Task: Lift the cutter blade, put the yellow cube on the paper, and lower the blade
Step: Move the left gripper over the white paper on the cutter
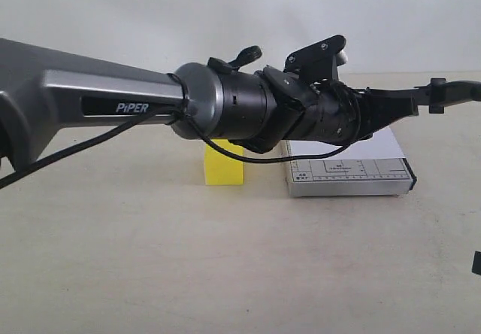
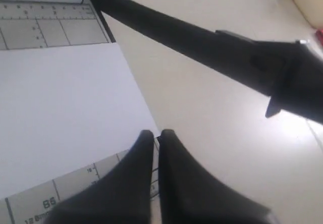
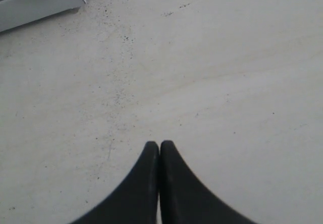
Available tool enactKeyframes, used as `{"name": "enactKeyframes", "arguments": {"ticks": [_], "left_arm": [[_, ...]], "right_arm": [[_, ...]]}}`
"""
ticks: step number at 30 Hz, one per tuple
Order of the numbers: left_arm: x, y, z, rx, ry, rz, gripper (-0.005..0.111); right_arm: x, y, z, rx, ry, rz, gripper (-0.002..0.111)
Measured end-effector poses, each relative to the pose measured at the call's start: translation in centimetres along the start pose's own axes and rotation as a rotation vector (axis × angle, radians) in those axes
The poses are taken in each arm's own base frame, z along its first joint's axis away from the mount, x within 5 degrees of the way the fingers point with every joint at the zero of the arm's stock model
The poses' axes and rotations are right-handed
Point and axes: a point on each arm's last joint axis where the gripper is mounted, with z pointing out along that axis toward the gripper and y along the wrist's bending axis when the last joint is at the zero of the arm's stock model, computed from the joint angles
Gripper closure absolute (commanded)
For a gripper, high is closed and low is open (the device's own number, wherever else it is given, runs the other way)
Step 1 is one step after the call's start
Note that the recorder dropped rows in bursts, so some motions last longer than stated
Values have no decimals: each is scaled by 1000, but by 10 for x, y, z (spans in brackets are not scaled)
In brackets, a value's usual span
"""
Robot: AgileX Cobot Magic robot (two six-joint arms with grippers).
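The cutter blade [image 2: 202, 45] stands raised off the grey gridded base [image 2: 50, 30], and its thick handle [image 2: 298, 82] hangs over the table beside the cutter. In the exterior view the blade [image 1: 451, 89] juts out to the right above the base [image 1: 349, 177]. The white paper [image 2: 65, 108] lies flat on the base. My left gripper [image 2: 154, 133] is shut on nothing, hovering over the paper's corner and apart from the blade. The yellow cube [image 1: 223, 165] sits on the table left of the cutter, partly hidden by my left arm [image 1: 225, 101]. My right gripper [image 3: 160, 143] is shut over bare table.
The beige table [image 1: 225, 259] runs around the cutter. A corner of the cutter base [image 3: 35, 2] shows at the edge of the right wrist view. A small black part [image 1: 476, 262] pokes in at the exterior view's right edge.
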Motion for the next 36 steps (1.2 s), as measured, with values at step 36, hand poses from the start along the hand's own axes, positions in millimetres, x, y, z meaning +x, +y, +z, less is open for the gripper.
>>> {"name": "enactKeyframes", "arguments": {"ticks": [36], "left_arm": [[-46,0,27,-93,350,448,102]], "right_arm": [[0,0,0,3,-5,-16,109]]}}
